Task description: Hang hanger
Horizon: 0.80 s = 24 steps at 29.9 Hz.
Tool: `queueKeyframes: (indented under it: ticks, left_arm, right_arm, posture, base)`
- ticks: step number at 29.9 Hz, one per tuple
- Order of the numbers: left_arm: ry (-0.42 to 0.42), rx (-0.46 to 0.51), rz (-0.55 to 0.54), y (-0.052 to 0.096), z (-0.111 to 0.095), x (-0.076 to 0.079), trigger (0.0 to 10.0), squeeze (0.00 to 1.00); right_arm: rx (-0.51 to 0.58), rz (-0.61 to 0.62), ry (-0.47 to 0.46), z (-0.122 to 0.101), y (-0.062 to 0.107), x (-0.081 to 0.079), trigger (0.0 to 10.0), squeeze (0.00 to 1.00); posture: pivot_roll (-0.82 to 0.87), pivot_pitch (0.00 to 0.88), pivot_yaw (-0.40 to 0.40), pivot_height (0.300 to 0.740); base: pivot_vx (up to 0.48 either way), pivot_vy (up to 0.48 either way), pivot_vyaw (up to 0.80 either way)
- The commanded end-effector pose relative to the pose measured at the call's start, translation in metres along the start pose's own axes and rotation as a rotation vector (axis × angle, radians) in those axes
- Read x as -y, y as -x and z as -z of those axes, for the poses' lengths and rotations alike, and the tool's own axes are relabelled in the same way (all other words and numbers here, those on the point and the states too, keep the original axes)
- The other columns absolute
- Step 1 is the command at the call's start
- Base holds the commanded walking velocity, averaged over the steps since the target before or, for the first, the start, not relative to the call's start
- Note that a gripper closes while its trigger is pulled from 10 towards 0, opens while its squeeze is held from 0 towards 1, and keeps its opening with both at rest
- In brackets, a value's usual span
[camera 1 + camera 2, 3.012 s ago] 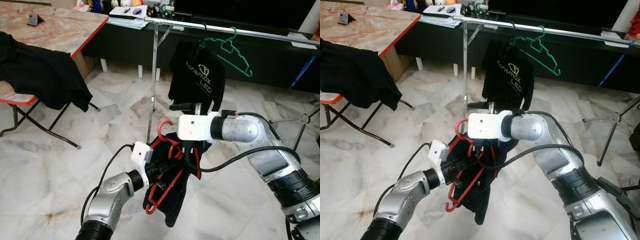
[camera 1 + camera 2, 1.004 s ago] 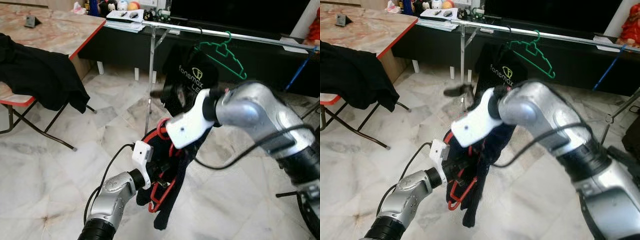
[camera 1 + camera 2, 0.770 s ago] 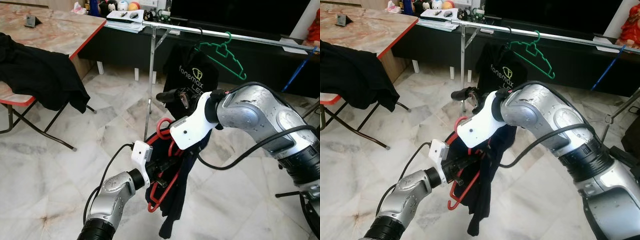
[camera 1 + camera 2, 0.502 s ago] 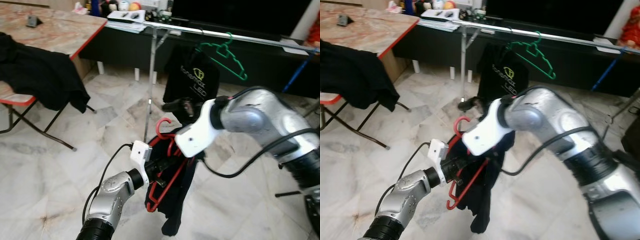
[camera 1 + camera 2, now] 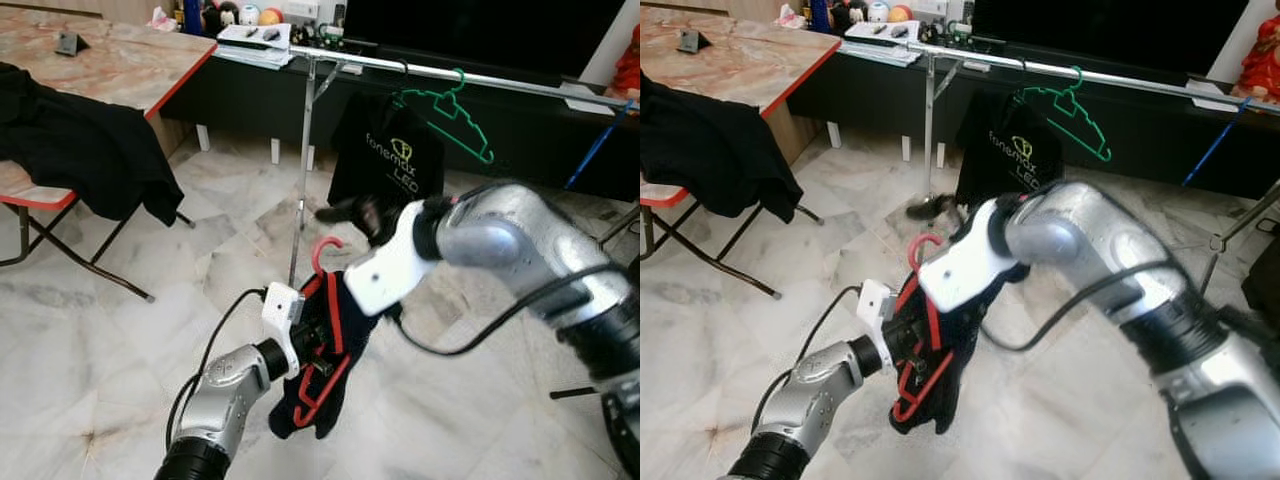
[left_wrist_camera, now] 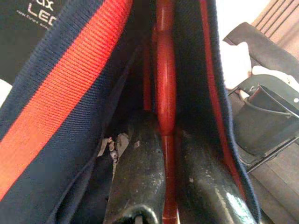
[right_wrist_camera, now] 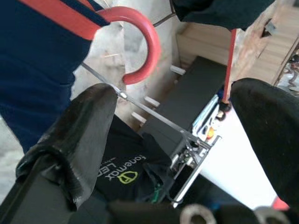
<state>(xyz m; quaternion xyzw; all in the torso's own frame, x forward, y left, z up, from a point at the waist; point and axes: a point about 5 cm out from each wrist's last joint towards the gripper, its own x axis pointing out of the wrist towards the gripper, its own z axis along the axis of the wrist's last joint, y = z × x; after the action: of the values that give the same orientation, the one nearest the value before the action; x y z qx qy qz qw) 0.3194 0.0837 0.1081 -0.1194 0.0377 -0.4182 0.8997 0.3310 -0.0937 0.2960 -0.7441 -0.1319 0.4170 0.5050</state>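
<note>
A red hanger (image 5: 328,300) with a navy, red-striped garment (image 5: 305,400) draped on it is held up over the floor. My left gripper (image 5: 322,342) is shut on the hanger's lower stem (image 6: 165,84), with the garment pressed around its fingers (image 6: 140,163). The red hook (image 5: 325,252) points up. My right gripper (image 5: 345,212) hovers open just above and behind the hook, blurred by motion. In the right wrist view the hook (image 7: 140,51) lies ahead between the spread fingers (image 7: 88,135). The silver rail (image 5: 450,75) stands beyond.
On the rail hang a green hanger (image 5: 452,108) and a black printed shirt (image 5: 390,160). The rail's upright pole (image 5: 303,170) stands just behind the grippers. A marble-topped folding table (image 5: 130,60) with a black garment (image 5: 80,150) is at the left. Pale marble floor lies below.
The garment has bunched up higher around the hanger and hangs shorter. My right arm has shifted slightly and is blurred; its gripper stays above the hook. The left gripper keeps its hold.
</note>
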Motion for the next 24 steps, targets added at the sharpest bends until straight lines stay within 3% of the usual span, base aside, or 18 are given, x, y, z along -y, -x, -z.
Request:
queueKeyframes:
  ticks: [1, 3, 8, 11, 14, 15, 21, 24]
  left_arm:
    - [-0.014, 0.022, 0.026, -0.005, -0.005, 0.004, 10.0, 0.0]
    - [-0.014, 0.023, 0.026, -0.005, -0.005, 0.004, 10.0, 0.0]
    - [-0.014, 0.023, 0.03, -0.006, -0.004, 0.005, 10.0, 0.0]
    - [-0.016, 0.023, 0.031, -0.004, -0.005, 0.004, 10.0, 0.0]
    - [-0.035, 0.011, 0.037, 0.0, -0.005, 0.002, 10.0, 0.0]
    - [-0.051, -0.003, 0.042, 0.004, -0.004, 0.001, 10.0, 0.0]
    - [-0.089, -0.041, 0.029, 0.018, -0.002, -0.008, 10.0, 0.0]
    - [-0.116, -0.064, 0.042, 0.023, 0.0, -0.009, 10.0, 0.0]
  right_arm:
    - [0.042, -0.043, 0.0, -0.006, 0.002, -0.006, 10.0, 0.0]
    - [0.057, -0.035, -0.01, -0.008, 0.002, -0.005, 10.0, 0.0]
    - [0.147, 0.121, -0.116, -0.011, 0.005, 0.009, 10.0, 0.0]
    - [0.043, 0.153, -0.139, 0.013, 0.01, 0.007, 10.0, 0.0]
    - [0.014, 0.18, -0.256, 0.032, 0.015, -0.002, 10.0, 0.0]
    - [0.029, 0.169, -0.356, 0.041, 0.017, -0.012, 10.0, 0.0]
    - [-0.001, 0.029, -0.544, 0.07, 0.028, -0.057, 10.0, 0.0]
    - [0.018, -0.016, -0.623, 0.075, 0.024, -0.075, 10.0, 0.0]
  posture:
    - [-0.1, 0.129, -0.114, 0.74]
    - [-0.1, 0.129, -0.113, 0.74]
    - [-0.1, 0.129, -0.112, 0.74]
    - [-0.1, 0.132, -0.115, 0.74]
    - [-0.1, 0.132, -0.116, 0.74]
    - [-0.1, 0.137, -0.114, 0.74]
    - [-0.09, 0.145, -0.105, 0.74]
    - [-0.1, 0.15, -0.103, 0.74]
  base:
    - [0.0, 0.0, 0.0]
    - [0.0, 0.0, 0.0]
    - [0.0, 0.0, 0.0]
    - [0.0, 0.0, 0.0]
    - [0.0, 0.0, 0.0]
    - [0.0, 0.0, 0.0]
    - [0.0, 0.0, 0.0]
    - [0.0, 0.0, 0.0]
